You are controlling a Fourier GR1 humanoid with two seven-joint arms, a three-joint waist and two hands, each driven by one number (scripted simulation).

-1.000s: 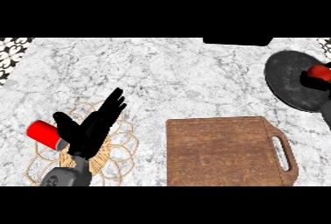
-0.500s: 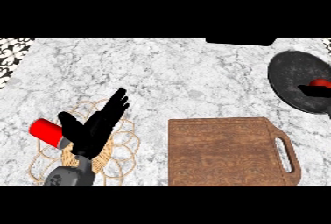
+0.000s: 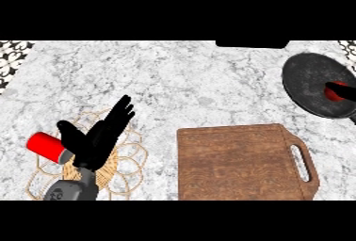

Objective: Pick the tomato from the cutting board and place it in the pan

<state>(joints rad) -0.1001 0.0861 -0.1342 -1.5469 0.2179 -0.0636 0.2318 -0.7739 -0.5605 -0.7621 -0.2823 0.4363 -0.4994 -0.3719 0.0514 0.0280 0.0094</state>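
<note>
The red tomato (image 3: 335,90) lies inside the black pan (image 3: 309,80) at the far right. A black part of my right hand (image 3: 348,94) crosses the tomato at the view's right edge; the remainder of that hand is out of view. The wooden cutting board (image 3: 240,162) with its handle slot sits at the lower right and carries nothing. My left hand (image 3: 97,139) stays open and still at the lower left, fingers pointing up.
A woven wicker trivet (image 3: 128,164) lies under my left hand. A red cylinder (image 3: 46,146) lies just left of that hand. A dark object (image 3: 252,44) sits at the counter's far edge. Marble counter lies between trivet, board and pan.
The tomato has moved a little nearer inside the pan, and my right hand has drawn back towards the right edge. The left hand has not moved.
</note>
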